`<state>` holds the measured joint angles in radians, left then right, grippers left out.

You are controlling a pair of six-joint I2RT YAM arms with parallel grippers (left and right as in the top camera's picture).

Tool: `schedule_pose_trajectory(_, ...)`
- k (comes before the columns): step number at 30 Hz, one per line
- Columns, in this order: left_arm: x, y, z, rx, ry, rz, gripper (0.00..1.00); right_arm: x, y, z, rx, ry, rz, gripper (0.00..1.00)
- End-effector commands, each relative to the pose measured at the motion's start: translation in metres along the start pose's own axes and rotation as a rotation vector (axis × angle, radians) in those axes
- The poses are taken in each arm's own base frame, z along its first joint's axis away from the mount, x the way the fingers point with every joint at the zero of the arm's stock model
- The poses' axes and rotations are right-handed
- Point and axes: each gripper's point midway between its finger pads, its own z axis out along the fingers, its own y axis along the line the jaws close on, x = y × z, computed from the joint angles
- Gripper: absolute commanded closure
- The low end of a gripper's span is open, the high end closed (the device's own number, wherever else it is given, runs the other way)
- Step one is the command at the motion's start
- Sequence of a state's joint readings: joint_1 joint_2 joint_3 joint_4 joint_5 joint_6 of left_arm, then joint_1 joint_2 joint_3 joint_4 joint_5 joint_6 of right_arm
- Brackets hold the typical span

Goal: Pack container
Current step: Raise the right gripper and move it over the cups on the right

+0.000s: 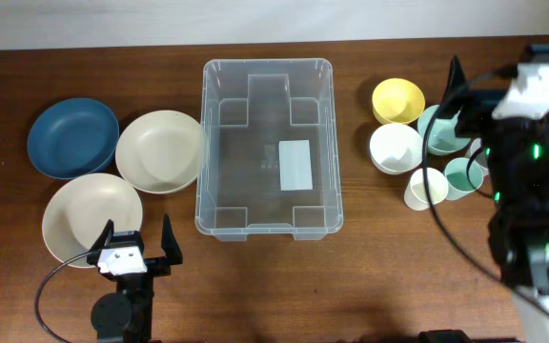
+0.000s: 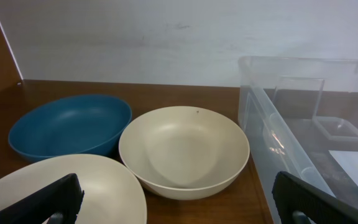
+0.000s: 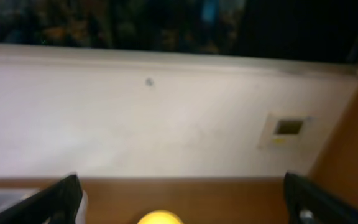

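The container (image 1: 267, 65), a large clear plastic bin with a white label (image 1: 295, 164) on its base, stands empty mid-table. Its left wall also shows in the left wrist view (image 2: 272, 124). My left gripper (image 1: 136, 243) is open and empty at the front left, over the near edge of a beige bowl (image 1: 84, 221); the left wrist view shows its fingers (image 2: 179, 199) wide apart. My right gripper (image 1: 467, 95) is open and empty, raised above the cups at the right. In the right wrist view its fingers (image 3: 182, 202) frame the rim of a yellow bowl (image 3: 160, 218).
Left of the bin lie a blue bowl (image 1: 72, 138), a cream bowl (image 1: 160, 151) and the beige bowl (image 2: 92, 186). Right of it stand the yellow bowl (image 1: 397, 100), a white bowl (image 1: 396, 148), a white cup (image 1: 426, 188) and green cups (image 1: 461, 177).
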<state>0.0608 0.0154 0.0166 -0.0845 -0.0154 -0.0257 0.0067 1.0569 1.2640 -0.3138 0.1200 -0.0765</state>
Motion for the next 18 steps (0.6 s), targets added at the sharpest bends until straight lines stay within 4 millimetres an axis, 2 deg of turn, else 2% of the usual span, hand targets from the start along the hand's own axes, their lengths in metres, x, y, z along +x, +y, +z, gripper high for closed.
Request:
schedule_pose_trajectory(1,0.001,0.0,0.0,-0.001,-0.003,0.013,0.0,-0.009,-0.033,0.01,0.112,0.057,0.06,0.01)
schedule_pose_trajectory(4,0.001,0.0,0.0,-0.001,-0.003,0.013,0.0,0.006,-0.05,0.017,0.151,0.138,0.162,0.01)
schedule_pose_trajectory(6,0.001,0.0,0.0,-0.001,-0.003,0.013,0.0,0.012,-0.059,0.019,0.165,0.161,0.172,0.01)
schedule_pose_trajectory(8,0.001,0.0,0.0,-0.001,-0.003,0.013,0.0,0.019,-0.077,0.017,0.232,0.181,0.171,0.01)
schedule_pose_trajectory(11,0.001,0.0,0.0,-0.001,-0.003,0.013,0.0,0.026,-0.098,0.01,0.311,0.207,0.175,0.01)
schedule_pose_trajectory(14,0.001,0.0,0.0,-0.001,-0.003,0.013,0.0,0.043,-0.112,0.001,0.357,0.272,0.18,0.01)
schedule_pose_trajectory(18,0.001,0.0,0.0,-0.001,-0.003,0.013,0.0,0.066,-0.146,-0.016,0.485,0.361,0.19,0.01)
